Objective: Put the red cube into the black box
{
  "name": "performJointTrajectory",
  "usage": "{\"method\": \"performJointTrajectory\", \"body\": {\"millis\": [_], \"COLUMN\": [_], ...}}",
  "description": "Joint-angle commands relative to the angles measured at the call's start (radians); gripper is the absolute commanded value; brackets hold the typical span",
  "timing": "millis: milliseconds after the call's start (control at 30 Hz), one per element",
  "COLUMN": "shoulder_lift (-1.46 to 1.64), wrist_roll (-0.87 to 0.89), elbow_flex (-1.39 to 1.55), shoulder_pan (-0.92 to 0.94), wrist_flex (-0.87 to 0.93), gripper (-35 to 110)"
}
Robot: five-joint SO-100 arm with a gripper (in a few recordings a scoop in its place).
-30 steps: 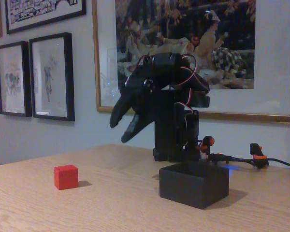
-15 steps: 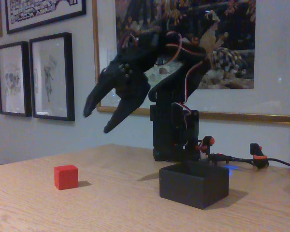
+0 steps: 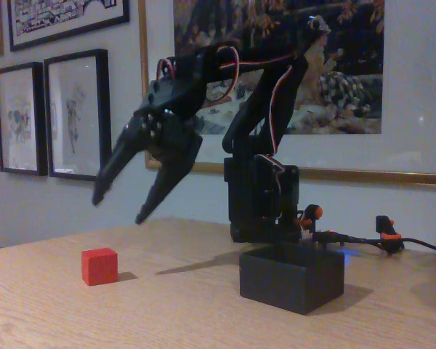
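We reach for the red cube (image 3: 99, 266) at lower left; our gripper (image 3: 118, 209) hangs wide open, empty. Next we drop down onto it.

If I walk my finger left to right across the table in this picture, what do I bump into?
Red cube → open gripper, up in the air → black box → orange plug on the cable.
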Motion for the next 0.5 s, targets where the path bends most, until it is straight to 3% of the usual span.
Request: {"method": "performJointTrajectory", "body": {"millis": [0, 467], "shoulder_lift": [-0.043, -0.265], "wrist_roll": [-0.014, 0.015], "elbow_flex": [-0.058, -0.156], "shoulder_pan": [-0.017, -0.031], "wrist_flex": [-0.015, -0.074], "gripper": [24, 24]}}
